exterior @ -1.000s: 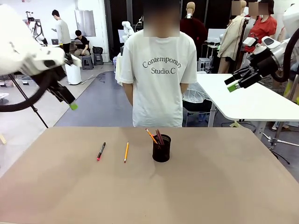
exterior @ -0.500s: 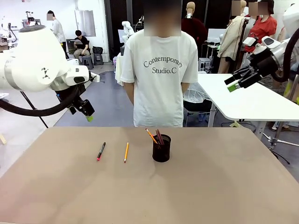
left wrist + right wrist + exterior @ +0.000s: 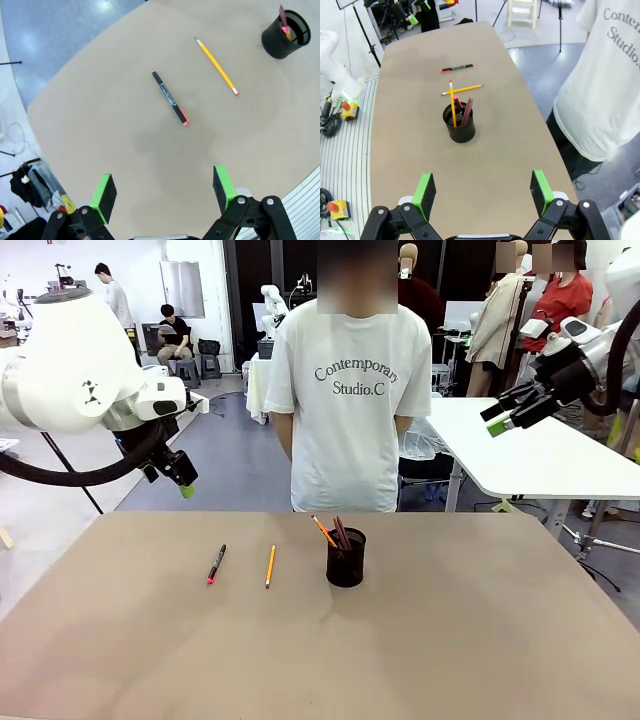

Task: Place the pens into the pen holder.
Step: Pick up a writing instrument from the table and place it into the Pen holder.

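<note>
Change: the left gripper (image 3: 186, 487) is found slightly further left than half a second ago, after its white arm was swung in from the left edge; the person (image 3: 348, 390) is shifted a little rightward.
Left gripper: held over the table's upper-left edge, green-padded fingers spread wide, nothing gripped.
Right gripper (image 3: 497, 420): raised at upper right, fingers fully parted, nothing held.
Pen holder (image 3: 346, 558): black wire-mesh cylinder with a solid rim, stood upright at frame centre; orange and dark sticks (image 3: 335, 532) are leaned inside.
Black pen (image 3: 216, 564): slim, pinkish-red end, laid flat left of centre.
Yellow pencil (image 3: 270, 566): laid flat between black pen and pen holder.
Table (image 3: 450, 640): smooth, matte tan.
</note>
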Tool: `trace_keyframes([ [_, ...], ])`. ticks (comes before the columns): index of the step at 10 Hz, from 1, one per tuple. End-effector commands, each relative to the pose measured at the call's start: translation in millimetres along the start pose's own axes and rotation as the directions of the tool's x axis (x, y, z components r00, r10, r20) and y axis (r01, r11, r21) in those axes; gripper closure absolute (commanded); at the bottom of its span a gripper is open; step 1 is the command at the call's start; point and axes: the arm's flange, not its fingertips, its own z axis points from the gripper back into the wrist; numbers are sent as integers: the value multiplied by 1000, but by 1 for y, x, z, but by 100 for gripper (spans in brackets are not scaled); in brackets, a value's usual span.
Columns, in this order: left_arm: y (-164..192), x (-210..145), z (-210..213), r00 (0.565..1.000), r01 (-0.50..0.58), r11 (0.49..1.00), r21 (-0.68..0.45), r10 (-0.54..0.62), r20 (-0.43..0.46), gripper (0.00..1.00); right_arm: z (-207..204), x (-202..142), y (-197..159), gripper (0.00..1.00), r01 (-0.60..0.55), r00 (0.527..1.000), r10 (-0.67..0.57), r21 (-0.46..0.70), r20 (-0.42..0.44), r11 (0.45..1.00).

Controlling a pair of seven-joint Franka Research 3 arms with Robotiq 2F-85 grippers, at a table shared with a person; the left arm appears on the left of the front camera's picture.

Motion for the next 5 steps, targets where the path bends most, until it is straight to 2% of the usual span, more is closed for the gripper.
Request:
trace_keyframes([
  [1,0,0,0,1000,1,1000,0,-1,0,0,0,4,1,0,13,1000,-13,-9,2,1000],
  [2,-1,18,-2,992,-125,991,49,126,-15,0,0,4,1,0,13,1000,-13,-9,2,1000],
  [5,-12,52,-37,979,-159,987,26,161,-126,0,0,4,1,0,13,1000,-13,-9,2,1000],
])
